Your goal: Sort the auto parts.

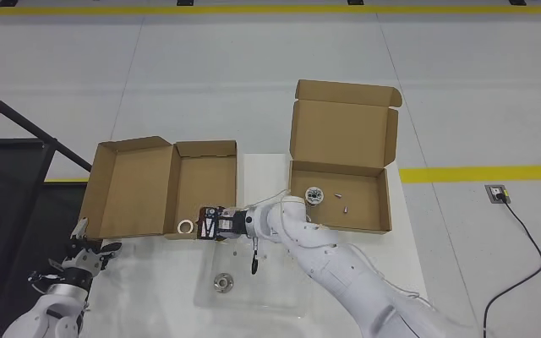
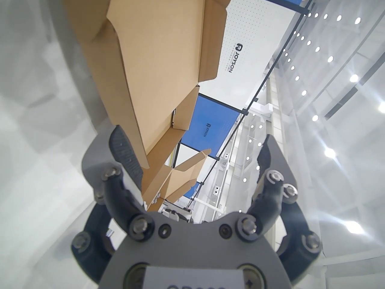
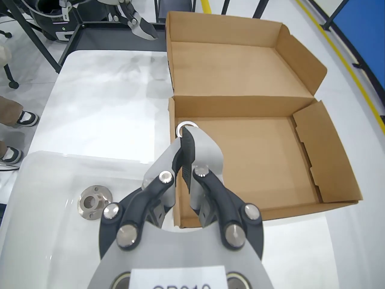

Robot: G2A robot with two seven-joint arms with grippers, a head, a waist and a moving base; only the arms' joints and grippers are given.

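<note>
Your right claw [image 3: 186, 135] is sitting closed, pads pressing together, its tips held in the air short of a white ring [image 3: 179, 129]. That ring is lying in the near corner of an open cardboard box [image 3: 255, 157]. The tips are not pinching it. Just beside the claw, outside the box wall, a flanged metal hub [image 3: 94, 201] is lying in the clear tray [image 3: 45, 188] on the white tabletop [image 3: 99, 106]. Well behind the claw, a second cardboard box [image 1: 368, 190] is holding a round part [image 1: 314, 195] and small screws [image 1: 341, 201]. Your left claw [image 2: 194, 139] is hanging open past the tabletop's edge, gripping nothing. A white sticker [image 3: 179, 278] with dark, cut-off print is showing at the right claw's base.
</note>
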